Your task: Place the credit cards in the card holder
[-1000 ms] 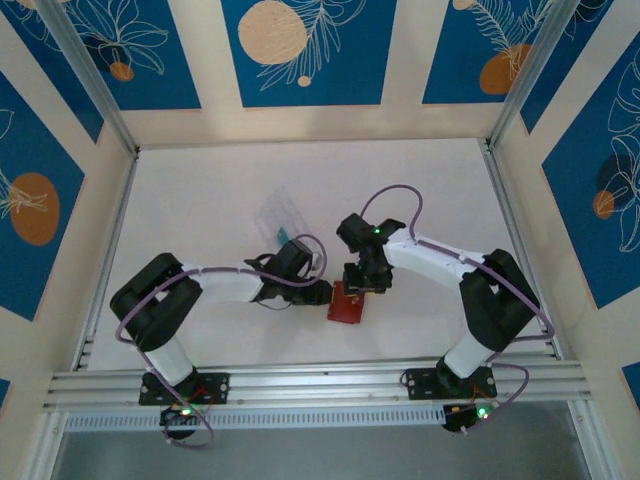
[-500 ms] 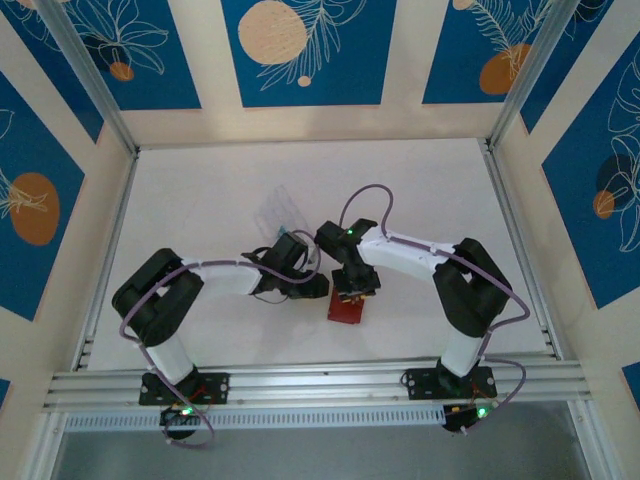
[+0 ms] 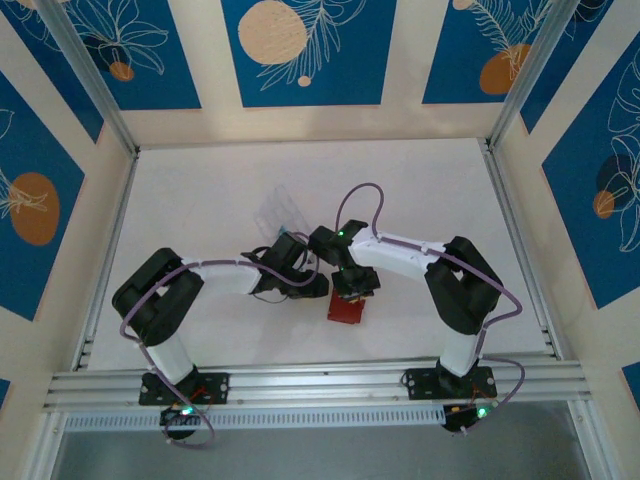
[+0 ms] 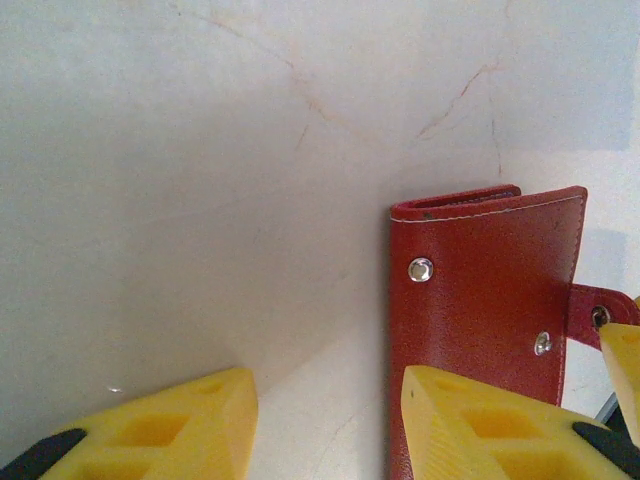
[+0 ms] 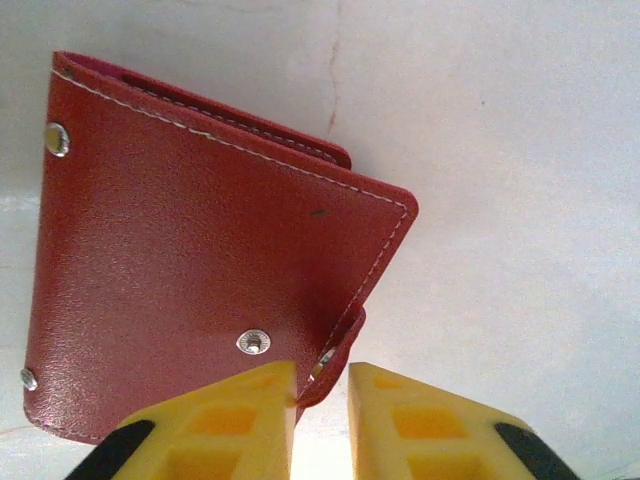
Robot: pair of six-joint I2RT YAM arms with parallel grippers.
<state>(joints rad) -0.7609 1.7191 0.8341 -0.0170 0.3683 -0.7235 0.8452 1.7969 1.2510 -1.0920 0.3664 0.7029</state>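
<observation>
Arms converge at the centre of the white table [image 3: 200, 190] in the top view, with a clear plastic case [image 3: 283, 212] just above the left wrist. The left gripper [image 4: 330, 420] stands with its fingers partly apart, the right one in front of the card holder's [image 4: 480, 300] near left corner. The card holder lies flat and folded. The right gripper [image 5: 322, 400], nearly closed, is by its snap tab [image 5: 345, 345].

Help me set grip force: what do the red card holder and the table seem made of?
Card holder: leather or faux leather, matte, judging by its fine grain, pale edge stitching and metal snaps. Table: smooth pale stone or marble-look laminate, judging by its faint veins; can't tell which.
</observation>
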